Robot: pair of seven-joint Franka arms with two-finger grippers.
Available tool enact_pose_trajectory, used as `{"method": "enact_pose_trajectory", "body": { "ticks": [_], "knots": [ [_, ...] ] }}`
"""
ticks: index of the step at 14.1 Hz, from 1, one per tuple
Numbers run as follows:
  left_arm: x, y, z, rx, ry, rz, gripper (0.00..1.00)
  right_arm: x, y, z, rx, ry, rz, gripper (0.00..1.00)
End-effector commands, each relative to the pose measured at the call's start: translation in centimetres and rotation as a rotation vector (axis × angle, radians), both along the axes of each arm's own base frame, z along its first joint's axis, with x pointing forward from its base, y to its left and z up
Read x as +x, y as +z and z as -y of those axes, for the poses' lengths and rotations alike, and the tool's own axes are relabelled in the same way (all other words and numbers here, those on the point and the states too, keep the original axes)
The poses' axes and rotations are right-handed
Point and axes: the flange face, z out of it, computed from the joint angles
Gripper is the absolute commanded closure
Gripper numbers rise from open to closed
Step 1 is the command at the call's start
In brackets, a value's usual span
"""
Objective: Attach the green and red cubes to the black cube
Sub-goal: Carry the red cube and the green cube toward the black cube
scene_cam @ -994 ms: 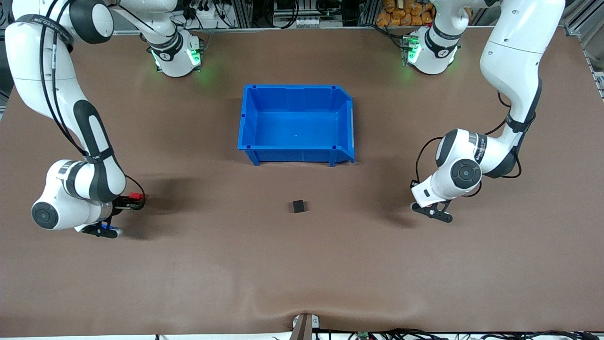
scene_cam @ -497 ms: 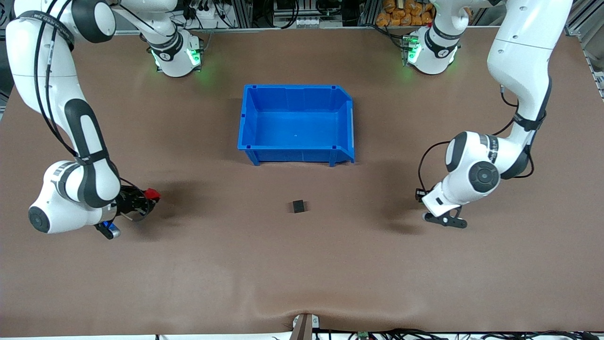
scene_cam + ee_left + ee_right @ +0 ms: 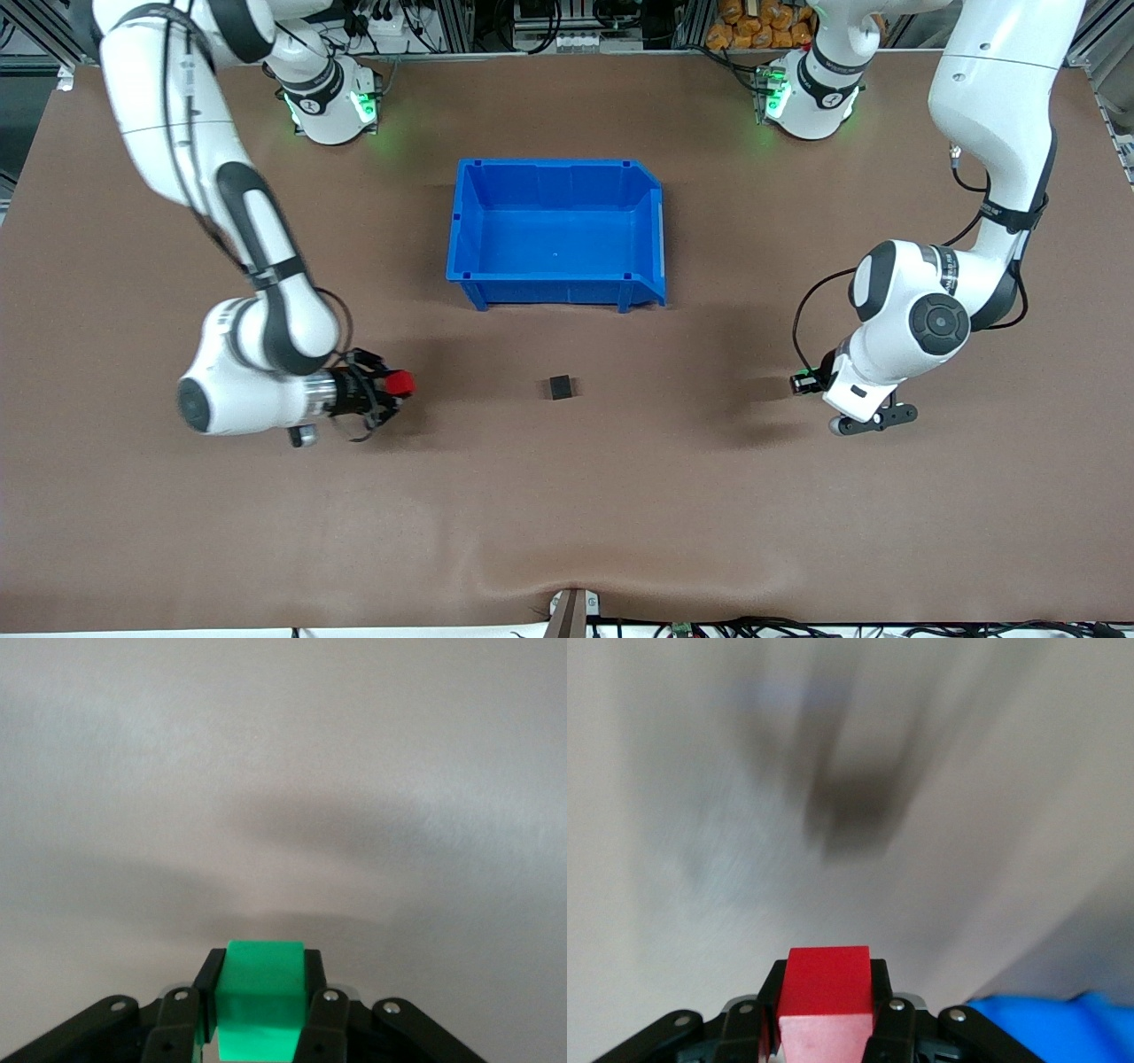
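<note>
Front view: the black cube [image 3: 559, 387] sits alone on the bare brown desk [image 3: 567, 514], nearer the camera than the blue bin [image 3: 555, 232] and roughly midway between the two arms, a position that leaves both of its side faces reachable from either end of the desk. The right gripper [image 3: 390, 385] lies low over the desk toward the right arm's end, its wrist tilted so that the fingers aim mostly downward, slanting toward the black cube; it is closed on the red cube [image 3: 402, 383], which projects from the fingertips as the leading face. The left gripper [image 3: 808, 383] lies low over the desk toward the left arm's end, aimed straight down; what it carries is hidden here by the wrist. Left wrist view: the left gripper [image 3: 260, 1010] is clamped on the green cube [image 3: 260, 1003], held squarely between the fingers with its free face pointing down at plain desk surface. Right wrist view: the right gripper [image 3: 826, 1005] grips the red cube [image 3: 825, 992] in the same manner, its free face directed at a blurred dark block, probably the black cube [image 3: 859, 815]; a blue bin corner [image 3: 1050, 1028] shows at the edge. Being cubes, the pieces have no long axis; only the facing matters, and each coloured cube appears held so as to leave a mating face exposed.
</note>
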Motion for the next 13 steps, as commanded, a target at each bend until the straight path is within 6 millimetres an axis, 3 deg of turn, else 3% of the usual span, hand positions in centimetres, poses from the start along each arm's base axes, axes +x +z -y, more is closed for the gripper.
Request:
{"method": "enact_pose_trajectory", "body": {
  "ticks": [1,6,9,13],
  "knots": [
    [-0.1,1.8,1.9,-0.018,0.192,0.013,1.0,-1.1,0.0,-5.7,-0.031,-0.093,0.042,1.0],
    [0.3,3.2,5.7,-0.055,0.593,0.02,1.0,-3.0,-2.2,-12.0,-0.059,-0.154,0.082,1.0],
    [1.2,3.0,6.5,-0.095,0.895,-0.007,1.0,-3.5,-4.0,-13.9,-0.062,-0.214,0.088,1.0],
    [1.4,1.0,11.9,-0.119,1.225,-0.062,1.0,-4.1,-5.0,-16.6,-0.05,-0.247,0.108,1.0]
  ]
}}
